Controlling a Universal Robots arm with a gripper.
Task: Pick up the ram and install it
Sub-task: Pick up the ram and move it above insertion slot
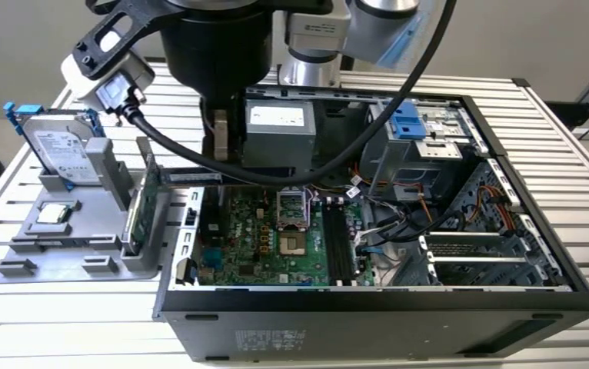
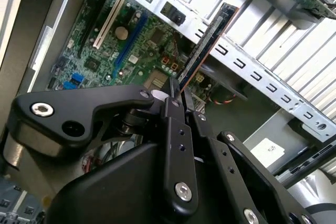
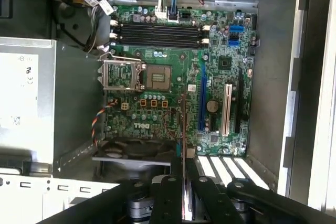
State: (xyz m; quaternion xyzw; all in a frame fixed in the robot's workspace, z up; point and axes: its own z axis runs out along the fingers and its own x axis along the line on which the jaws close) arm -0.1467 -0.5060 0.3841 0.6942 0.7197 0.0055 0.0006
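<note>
1. The ram (image 2: 207, 40) was clamped near its middle between the closed fingers (image 2: 173, 114) of the gripper (image 2: 179, 92). It jutted out on both sides of the fingers, and in the first wrist view it showed edge-on as a thin line.
2. It hung over the motherboard (image 3: 173, 61) near the case's rear wall (image 2: 236, 59) and just beside the fan (image 3: 131, 148). It was well apart from the black memory slots (image 3: 157, 31), which lay beyond the CPU socket (image 3: 152, 77).
3. With such a short hold on such a long stick, the ram could probably pivot or slide in the grip if either end touched anything.
4. The open CPU socket lay between the stick and the slots, so a low pass could have let one end strike it. The fan wires (image 3: 100, 121) could also have snagged it.
5. A stick that met a slot tilted or off-line would likely have jammed on the rim, and the pressure would have bent the board. I could not tell whether the slot latches were open.
6. In the exterior view the arm (image 1: 217, 46) stood close to the power supply (image 1: 279, 127), so a sideways swing risked a knock
</note>
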